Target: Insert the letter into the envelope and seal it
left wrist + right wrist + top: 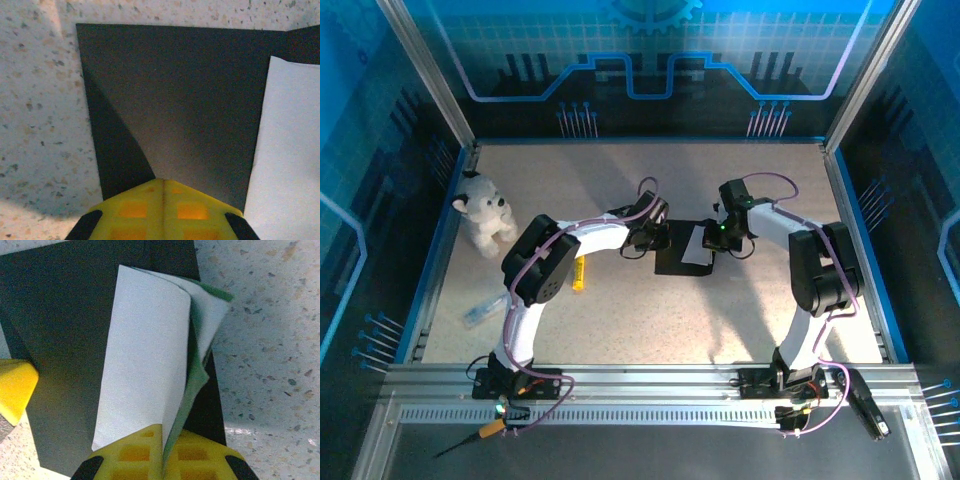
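The folded letter [145, 355] is being pinched in the closed jaws of the right gripper [162, 432], over the right part of the envelope [175, 90] at the scene's middle. The left gripper [162, 182], closed on nothing, is apparently being pressed on the envelope's left part. A low, flat insertion is being called for.

**Black, white and green on speckled beige**

The envelope [180, 100] is plain matte black. The letter [145, 355] is white on its outer face and green along its inner fold and edge. The left gripper [163, 197] and the right gripper [162, 450] have bright yellow fingers with a grid of darker orange squares and black corners. The table [650, 320] is pale beige, flecked with grey and brown. The plush dog [485, 212] is white with dark grey patches. The small stick [578, 273] is yellow. The arms [820, 270] are black and white, with purple cables. The walls [650, 60] are blue, with lighter blue lines and a fine grid.
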### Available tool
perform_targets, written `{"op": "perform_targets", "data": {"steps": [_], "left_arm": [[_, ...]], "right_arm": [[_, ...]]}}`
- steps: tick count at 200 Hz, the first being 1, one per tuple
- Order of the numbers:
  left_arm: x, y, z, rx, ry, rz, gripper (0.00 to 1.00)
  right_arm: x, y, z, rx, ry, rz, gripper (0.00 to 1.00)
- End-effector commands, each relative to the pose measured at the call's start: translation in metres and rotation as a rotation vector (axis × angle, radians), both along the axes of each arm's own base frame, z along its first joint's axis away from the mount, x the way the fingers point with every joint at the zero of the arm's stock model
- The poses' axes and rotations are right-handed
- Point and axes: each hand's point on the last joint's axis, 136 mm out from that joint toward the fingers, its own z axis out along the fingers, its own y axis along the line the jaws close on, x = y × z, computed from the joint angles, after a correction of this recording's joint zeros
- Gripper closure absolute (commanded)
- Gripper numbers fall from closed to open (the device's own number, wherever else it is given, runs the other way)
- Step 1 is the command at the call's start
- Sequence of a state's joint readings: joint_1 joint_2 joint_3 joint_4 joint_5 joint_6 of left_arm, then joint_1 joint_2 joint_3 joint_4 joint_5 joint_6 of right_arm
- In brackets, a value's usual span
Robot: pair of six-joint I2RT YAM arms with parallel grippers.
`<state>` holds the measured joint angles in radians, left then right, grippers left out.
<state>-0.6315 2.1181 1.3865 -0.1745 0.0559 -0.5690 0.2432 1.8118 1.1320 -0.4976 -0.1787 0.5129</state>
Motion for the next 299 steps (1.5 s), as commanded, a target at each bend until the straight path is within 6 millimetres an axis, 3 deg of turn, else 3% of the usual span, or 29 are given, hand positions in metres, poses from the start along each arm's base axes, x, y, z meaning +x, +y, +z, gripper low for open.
{"op": "perform_targets", "data": {"steps": [1,55,94,203,255,299], "left_arm": [[-0.056,0.024,-0.065,0.16,0.228,-0.021,1.0],[-0.052,0.025,-0.057,0.172,0.187,-0.059,1.0],[-0.049,0.024,-0.053,0.178,0.171,-0.077,1.0],[-0.046,0.021,-0.048,0.177,0.156,-0.096,1.0],[-0.045,0.019,-0.05,0.175,0.158,-0.105,1.0],[-0.043,0.019,-0.049,0.182,0.153,-0.114,1.0]], "right_arm": [[-0.003,0.007,0.017,0.041,-0.018,0.039,1.0],[-0.013,-0.018,0.042,0.0,0.097,0.228,1.0],[-0.014,-0.024,0.042,-0.017,0.163,0.273,1.0],[-0.026,-0.016,0.017,0.047,0.338,0.273,1.0],[-0.019,-0.001,0.008,0.082,0.331,0.281,1.0],[-0.007,0.002,0.013,0.061,0.259,0.261,1.0]]}}
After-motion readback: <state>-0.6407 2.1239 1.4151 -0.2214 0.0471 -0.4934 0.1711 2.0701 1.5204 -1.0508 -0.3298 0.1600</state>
